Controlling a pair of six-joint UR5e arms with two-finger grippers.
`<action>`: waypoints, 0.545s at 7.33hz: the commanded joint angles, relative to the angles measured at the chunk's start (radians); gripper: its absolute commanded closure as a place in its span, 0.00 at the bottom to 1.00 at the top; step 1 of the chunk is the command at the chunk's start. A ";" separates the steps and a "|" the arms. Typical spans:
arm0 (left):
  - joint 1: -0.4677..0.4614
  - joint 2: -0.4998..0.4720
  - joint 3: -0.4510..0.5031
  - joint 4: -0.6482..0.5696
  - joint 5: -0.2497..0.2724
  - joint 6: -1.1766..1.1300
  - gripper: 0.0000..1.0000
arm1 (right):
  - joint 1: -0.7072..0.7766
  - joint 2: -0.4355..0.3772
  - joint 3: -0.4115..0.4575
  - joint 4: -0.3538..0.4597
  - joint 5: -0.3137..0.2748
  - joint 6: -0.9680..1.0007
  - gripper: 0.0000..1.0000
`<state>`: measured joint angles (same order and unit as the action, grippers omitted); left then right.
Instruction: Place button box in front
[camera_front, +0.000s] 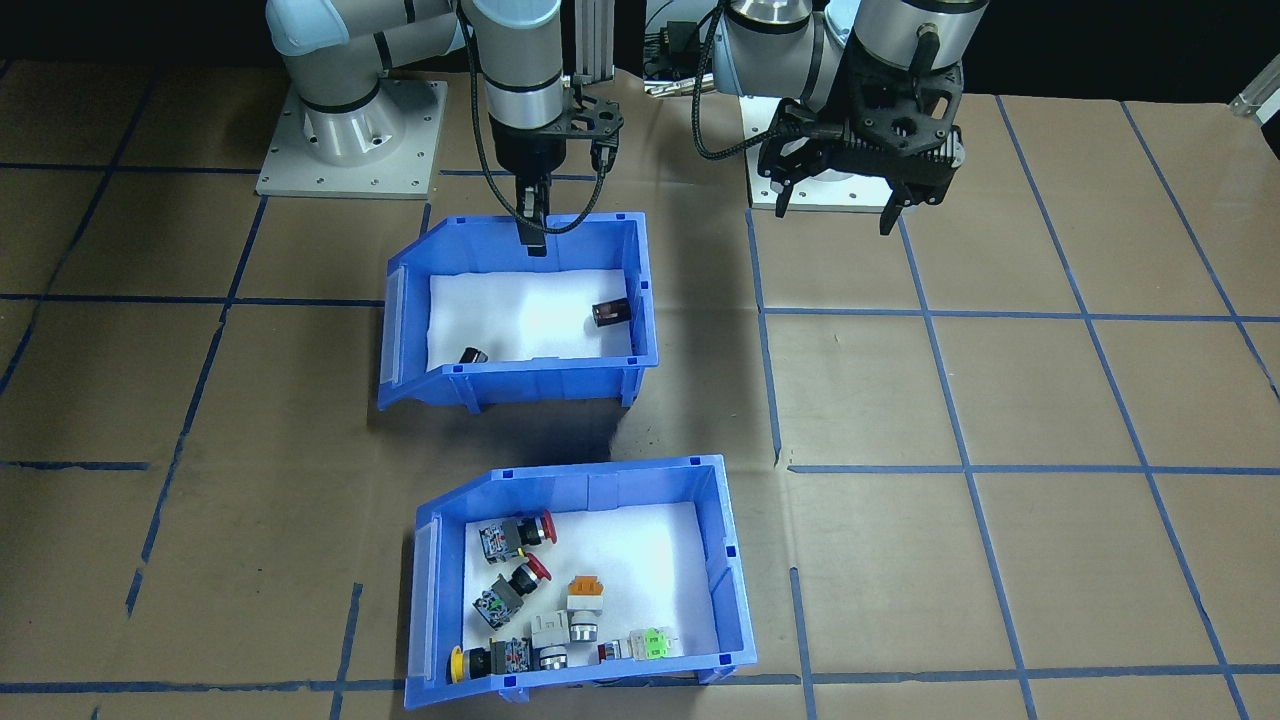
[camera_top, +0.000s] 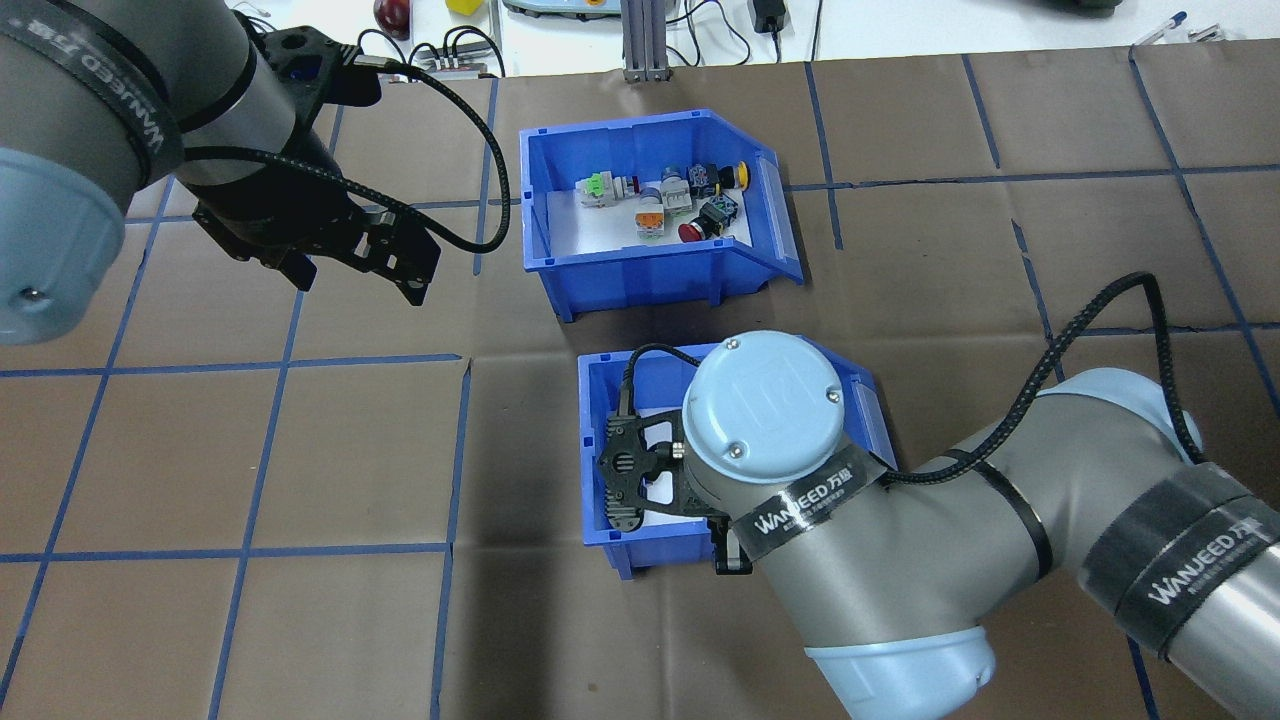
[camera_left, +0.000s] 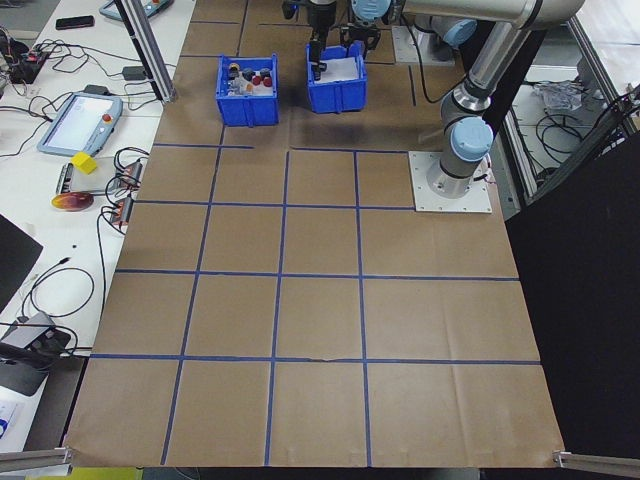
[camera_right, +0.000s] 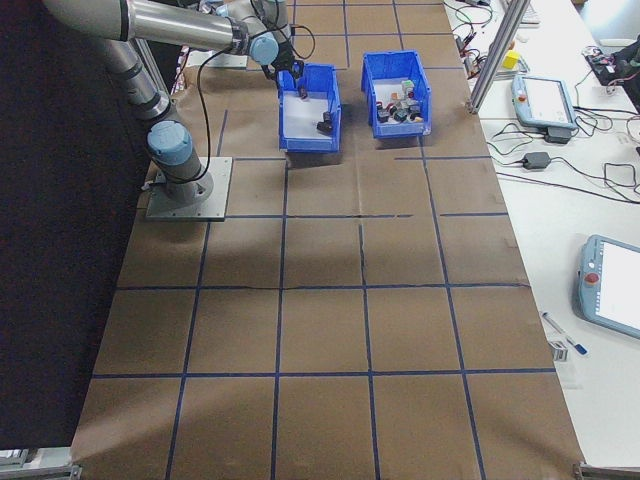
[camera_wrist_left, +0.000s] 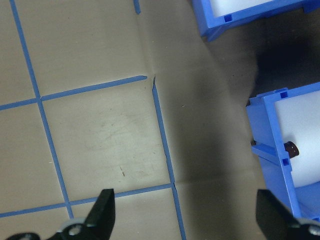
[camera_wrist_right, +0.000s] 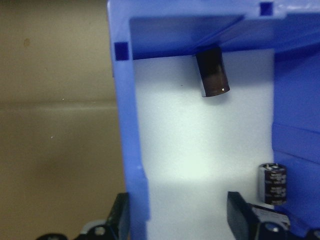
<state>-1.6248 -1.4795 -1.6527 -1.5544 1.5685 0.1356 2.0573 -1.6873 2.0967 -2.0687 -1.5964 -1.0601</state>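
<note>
The button box is a blue bin with white foam holding red, yellow, orange and green switches. It stands on the table's far side from the robot. A matching blue bin with three black capacitors sits between it and the robot. My right gripper is at that bin's robot-side wall. In the right wrist view it is open, one finger outside the wall and one inside. My left gripper hangs open and empty over bare table, beside both bins.
Brown paper with blue tape grid lines covers the table. Both arm base plates stand behind the bins. In the side view, a bench with a teach pendant and cables runs along the table's operator side.
</note>
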 joint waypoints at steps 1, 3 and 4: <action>0.002 -0.001 -0.018 0.023 0.005 0.002 0.01 | -0.022 -0.050 -0.120 0.207 -0.002 0.003 0.00; 0.002 0.001 -0.016 0.023 0.007 0.002 0.01 | -0.105 -0.068 -0.182 0.312 -0.003 0.003 0.00; 0.002 0.002 -0.016 0.022 0.007 0.001 0.01 | -0.183 -0.068 -0.190 0.308 -0.005 0.023 0.00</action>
<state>-1.6230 -1.4788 -1.6690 -1.5317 1.5747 0.1377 1.9573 -1.7505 1.9277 -1.7826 -1.5997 -1.0525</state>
